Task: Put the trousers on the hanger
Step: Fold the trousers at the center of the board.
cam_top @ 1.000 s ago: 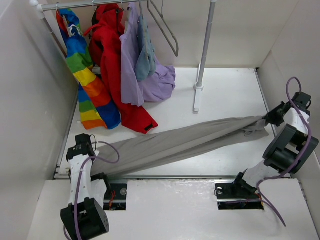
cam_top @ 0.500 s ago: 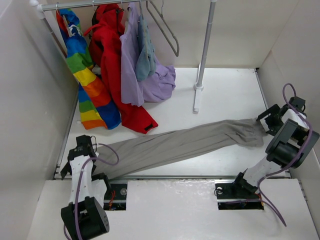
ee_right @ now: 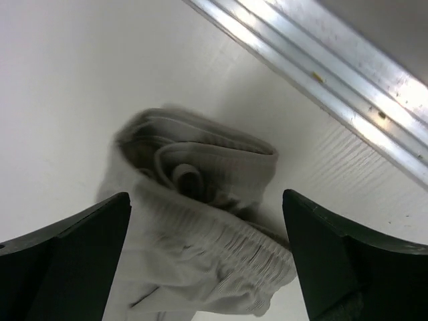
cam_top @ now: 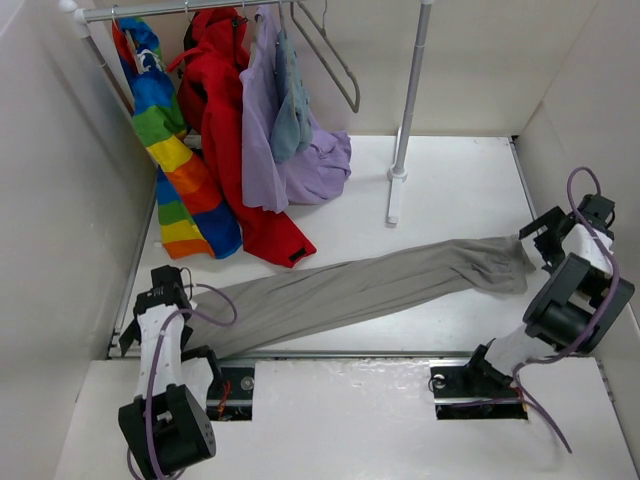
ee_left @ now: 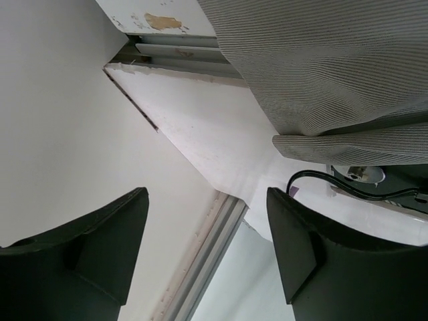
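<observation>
The grey-beige trousers (cam_top: 350, 290) lie flat and slack on the white table, running diagonally from near left to far right. My left gripper (cam_top: 158, 290) stands open beside the leg ends, just off the cloth. In the left wrist view its fingers (ee_left: 100, 247) have nothing between them, and the trousers (ee_left: 334, 67) lie ahead. My right gripper (cam_top: 541, 240) is open at the gathered waist. In the right wrist view the bunched waistband (ee_right: 200, 167) lies on the table under the wide-apart jaws, untouched. The slim grey hanger (cam_top: 338, 62) hangs empty on the rail at the back.
On the rail (cam_top: 190, 10) hang a rainbow garment (cam_top: 165, 130), a red coat (cam_top: 225, 110), a lilac garment (cam_top: 270, 150) and a small blue-grey one (cam_top: 292, 110). A pale upright pole (cam_top: 408, 100) stands at mid back. Side walls close in left and right.
Both grippers have opened and let go of the trousers. The cloth, stretched taut a second ago, has dropped slack onto the table. The right gripper has drawn slightly back from the waist.
</observation>
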Controlling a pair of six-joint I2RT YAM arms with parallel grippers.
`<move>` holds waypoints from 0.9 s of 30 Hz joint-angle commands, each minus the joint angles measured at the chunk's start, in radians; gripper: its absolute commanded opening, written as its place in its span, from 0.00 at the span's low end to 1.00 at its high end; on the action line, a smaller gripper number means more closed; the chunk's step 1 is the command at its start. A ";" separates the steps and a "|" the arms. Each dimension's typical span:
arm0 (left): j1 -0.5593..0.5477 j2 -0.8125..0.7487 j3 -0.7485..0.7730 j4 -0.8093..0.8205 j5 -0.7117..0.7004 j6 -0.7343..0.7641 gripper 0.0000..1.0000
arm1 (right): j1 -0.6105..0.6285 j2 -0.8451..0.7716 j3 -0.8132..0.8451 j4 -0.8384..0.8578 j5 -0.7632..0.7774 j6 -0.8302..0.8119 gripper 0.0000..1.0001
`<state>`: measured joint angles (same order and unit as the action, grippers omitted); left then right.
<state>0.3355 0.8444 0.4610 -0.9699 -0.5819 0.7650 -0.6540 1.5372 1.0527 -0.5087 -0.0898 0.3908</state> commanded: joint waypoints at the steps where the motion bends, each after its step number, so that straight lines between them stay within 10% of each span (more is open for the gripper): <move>1: 0.002 -0.001 0.056 -0.087 0.024 -0.010 0.69 | 0.002 0.081 -0.023 -0.007 0.016 0.003 1.00; 9: 0.002 0.018 0.108 -0.040 0.024 -0.010 0.70 | 0.002 0.218 -0.013 0.027 -0.033 -0.066 0.87; 11: 0.002 0.027 0.133 -0.012 0.037 -0.010 0.70 | 0.002 0.228 -0.013 0.027 -0.033 -0.066 0.68; 15: 0.002 0.038 0.160 0.028 0.106 -0.010 0.71 | 0.002 0.238 0.009 0.027 -0.042 -0.075 0.00; 27: 0.002 0.081 0.179 0.149 0.223 0.002 0.71 | 0.100 -0.032 0.098 -0.025 0.090 -0.052 0.00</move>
<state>0.3355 0.9237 0.5980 -0.8452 -0.4095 0.7624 -0.6178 1.6245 1.0679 -0.5266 -0.0772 0.3397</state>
